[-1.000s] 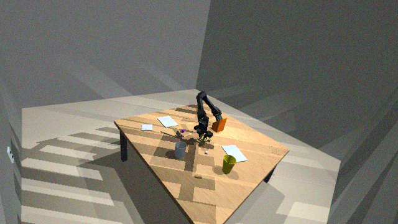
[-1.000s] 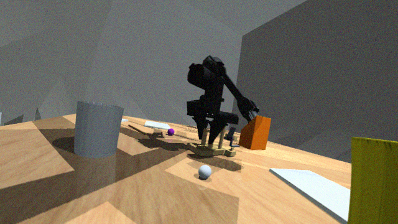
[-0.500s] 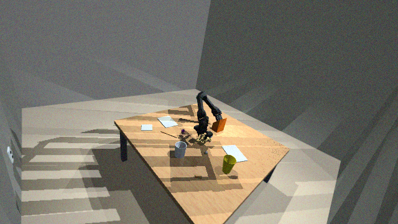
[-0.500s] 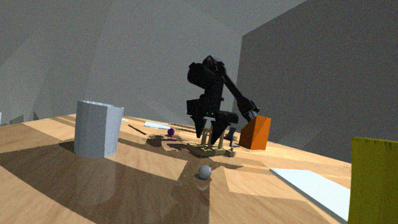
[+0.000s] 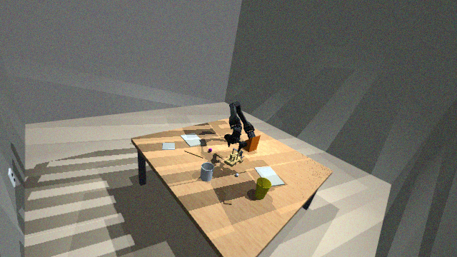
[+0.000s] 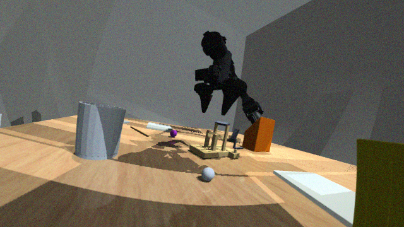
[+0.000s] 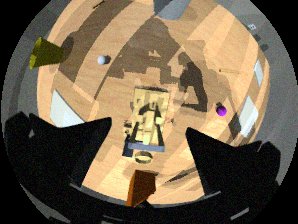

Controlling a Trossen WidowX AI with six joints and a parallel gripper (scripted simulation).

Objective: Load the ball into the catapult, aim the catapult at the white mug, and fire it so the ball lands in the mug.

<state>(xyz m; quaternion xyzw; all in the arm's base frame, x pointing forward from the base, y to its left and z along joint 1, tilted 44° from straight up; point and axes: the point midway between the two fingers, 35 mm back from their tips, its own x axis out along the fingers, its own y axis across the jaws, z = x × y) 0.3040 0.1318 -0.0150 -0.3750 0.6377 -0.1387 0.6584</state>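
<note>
The pale grey-white mug [image 5: 207, 172] [image 6: 99, 130] [image 7: 172, 10] stands upright. The wooden catapult [image 5: 232, 161] [image 6: 206, 153] [image 7: 151, 95] stands on the table; in the wrist view its empty cup [image 7: 144, 158] lies toward the orange block and its other end points roughly at the mug. A whitish ball [image 5: 236, 175] [image 6: 207, 174] [image 7: 103, 60] rests on the table between mug and yellow-green cup. A purple ball [image 5: 210, 150] [image 6: 173, 133] [image 7: 221, 110] lies on the catapult's other side. My gripper [image 5: 234, 147] [image 6: 214, 113] [image 7: 150, 126] is open and empty, above the catapult.
An orange block [image 5: 253, 143] [image 6: 260, 137] [image 7: 141, 188] stands behind the catapult. A yellow-green cup [image 5: 263, 189] [image 6: 380, 183] [image 7: 48, 53] stands near a pale flat slab [image 5: 269, 175] [image 6: 315, 183] [image 7: 65, 112]. A thin dark stick [image 5: 193, 154] [image 6: 139, 131] lies beyond the mug.
</note>
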